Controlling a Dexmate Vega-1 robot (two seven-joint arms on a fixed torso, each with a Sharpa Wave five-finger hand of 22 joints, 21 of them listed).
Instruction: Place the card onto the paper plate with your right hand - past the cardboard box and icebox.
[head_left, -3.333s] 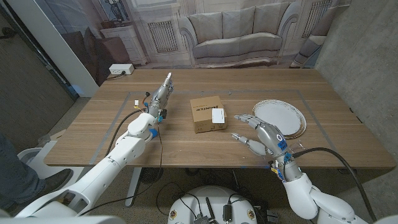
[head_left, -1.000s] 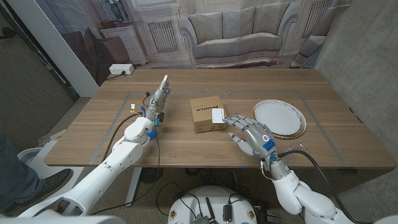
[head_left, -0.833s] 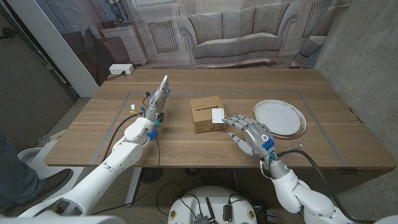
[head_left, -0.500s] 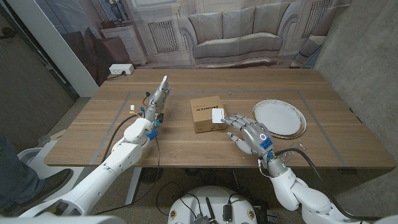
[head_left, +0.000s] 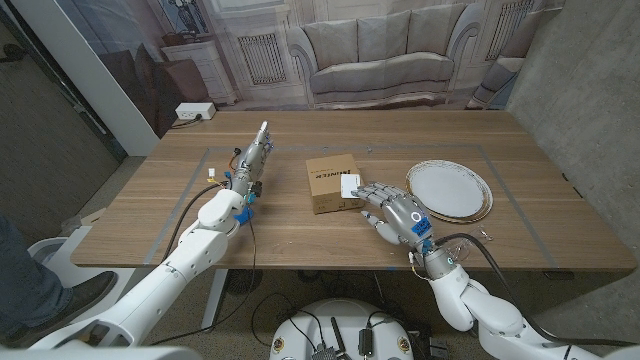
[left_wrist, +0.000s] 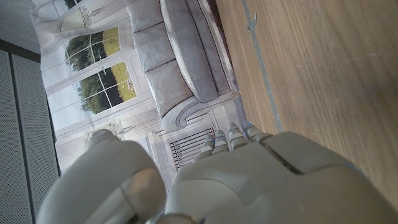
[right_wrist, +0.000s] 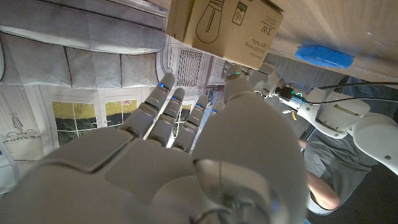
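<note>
Card (head_left: 350, 185): lay on top of the cardboard box (head_left: 333, 183), centre of frame, at its right edge.
Right hand (head_left: 392, 212): fingers spread, empty, fingertips just beside the card.
Left hand (head_left: 255, 157): upper left of centre, fingers straight, nothing held.
Paper plate (head_left: 449, 190): right of centre on the table (head_left: 300, 235).
Risk: thin flat card, likely to slide off the box rather than lift; could push the box too.

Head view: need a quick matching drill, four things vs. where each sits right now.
Things:
1. card
2. paper plate
3. right hand
4. left hand

Places:
A. on the table's right part, nothing on it
B. left of the cardboard box
C. on top of the box, at its right edge
D. between box and plate, fingertips near the card

Pairs: 1-C, 2-A, 3-D, 4-B
</note>
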